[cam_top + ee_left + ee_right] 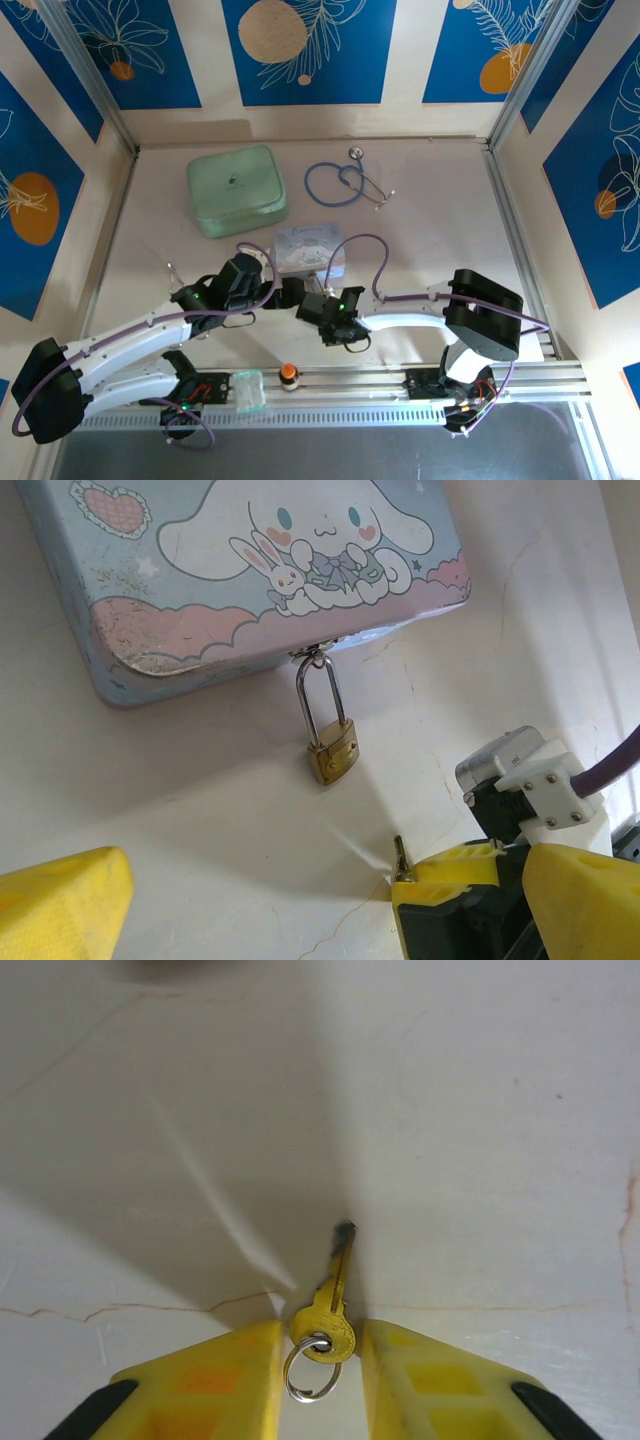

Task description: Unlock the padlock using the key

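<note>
Yellow fingers (60, 900) of my left hand (320, 910) sit at the bottom corners of the left wrist view, spread wide with nothing between them. Beyond them the padlock (332, 750) lies on the pale desk (180, 810). Its brass body is toward my hand, and its silver shackle is hooked through the clasp of the blue cartoon tin (200, 580). Right of the padlock and clearly apart from it, the tip of the key (400, 852) sticks out past a yellow finger of my right hand (322, 1385).

The right wrist view shows that hand closing around the key's round bow, one finger on each side. A small split ring (308, 1378) hangs from the bow. The blade points away toward the desk; I cannot tell whether its tip touches the surface.

From above, my two hands stand close together just in front of the tin's near edge, the left one on the left.
</note>
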Tool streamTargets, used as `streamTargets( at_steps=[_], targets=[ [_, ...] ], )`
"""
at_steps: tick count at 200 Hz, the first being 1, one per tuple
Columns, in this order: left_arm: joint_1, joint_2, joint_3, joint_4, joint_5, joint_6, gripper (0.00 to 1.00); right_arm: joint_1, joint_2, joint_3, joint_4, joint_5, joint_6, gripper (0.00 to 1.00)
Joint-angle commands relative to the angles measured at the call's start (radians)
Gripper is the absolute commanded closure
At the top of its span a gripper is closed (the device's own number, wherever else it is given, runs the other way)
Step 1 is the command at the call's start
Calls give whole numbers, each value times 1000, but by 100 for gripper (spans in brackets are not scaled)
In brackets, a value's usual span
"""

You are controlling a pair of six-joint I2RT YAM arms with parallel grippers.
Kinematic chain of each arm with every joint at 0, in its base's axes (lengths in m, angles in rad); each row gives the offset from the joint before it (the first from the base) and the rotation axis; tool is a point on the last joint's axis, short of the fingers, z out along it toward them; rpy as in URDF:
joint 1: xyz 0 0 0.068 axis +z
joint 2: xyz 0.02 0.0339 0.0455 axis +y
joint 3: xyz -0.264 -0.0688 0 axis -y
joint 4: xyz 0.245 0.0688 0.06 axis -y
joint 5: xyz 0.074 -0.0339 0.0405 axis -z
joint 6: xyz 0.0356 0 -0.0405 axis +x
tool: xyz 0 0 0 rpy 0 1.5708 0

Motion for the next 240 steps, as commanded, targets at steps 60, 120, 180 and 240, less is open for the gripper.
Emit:
streamTargets(
  at_steps=[60,120,180,240],
  targets=[
    [-7,18,-13,54,14,-27,1,-28,-29,-106,104,-60,-2,83],
    [-10,66,-20,135,44,-55,1,-63,-114,-204,180,-82,-57,92],
    [-21,121,-101,463,161,-68,5,-178,-313,-360,372,-247,-275,100],
    [-26,172,-162,804,242,-59,16,-409,-556,-402,414,-610,-525,100]
  ],
)
